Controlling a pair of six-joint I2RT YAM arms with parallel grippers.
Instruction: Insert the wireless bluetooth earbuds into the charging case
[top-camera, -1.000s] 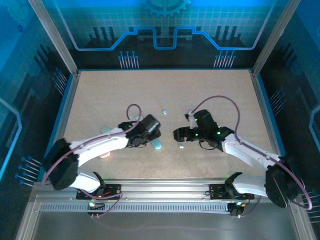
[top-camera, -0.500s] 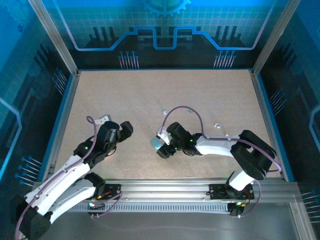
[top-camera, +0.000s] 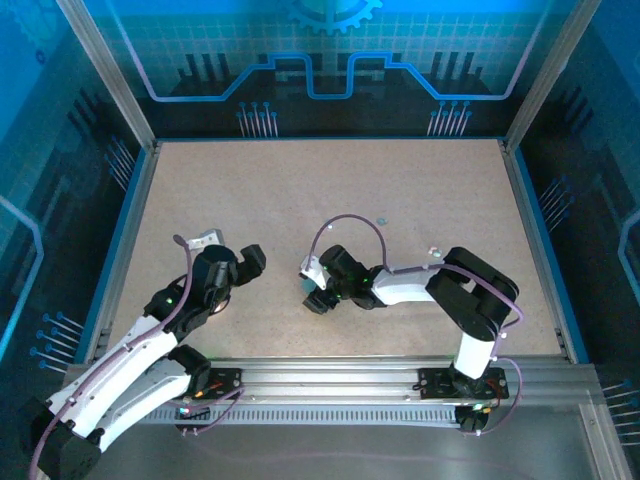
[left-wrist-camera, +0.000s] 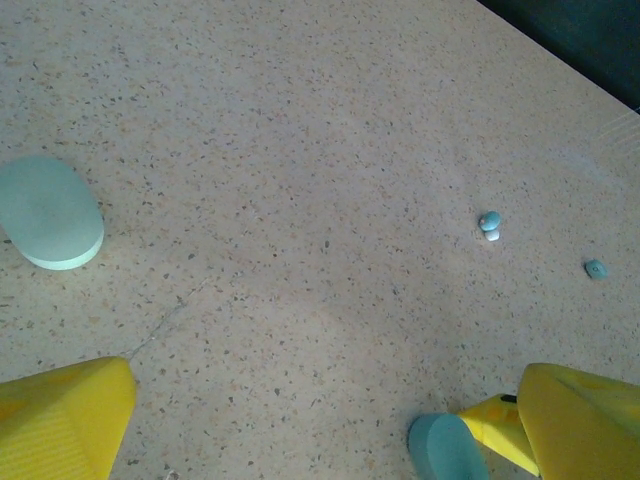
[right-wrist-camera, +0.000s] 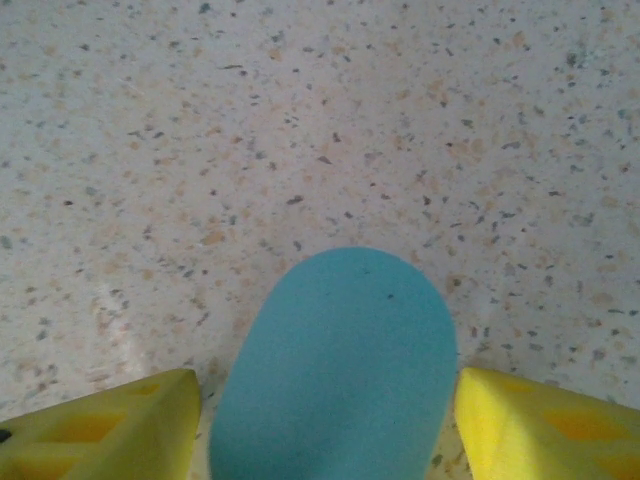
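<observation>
Top external view shows the right claw (top-camera: 314, 297) low over the speckled table (top-camera: 300, 180), its arm folded back on itself. The left claw (top-camera: 243, 274) sits to the left of the right claw, well apart from it. Two tiny pale earbuds (top-camera: 385, 219) lie loose on the table beyond the right claw. One is behind it and a little to its right. The other is farther right, near that arm's elbow. Neither is in a case.

Right wrist view shows a blue-green case (right-wrist-camera: 338, 370), a smooth closed oval, lying flat on the table between the right claw's two yellow fingers (right-wrist-camera: 100, 425). The fingers stand close on either side of it. One seems to meet its edge, and a thin strip of table shows at the other. Whether they are pressing on it I cannot tell.

Left wrist view shows the left claw spread wide, with nothing between its yellow fingers but bare table. A pale green case (left-wrist-camera: 50, 212), also a closed oval, lies flat ahead of the left-hand finger. The earbuds show as small specks ahead of the other finger. One of them is a blue bit and a white bit touching. At the bottom edge, just beside that finger, a blue-green oval peeks in with a yellow piece against it.
</observation>
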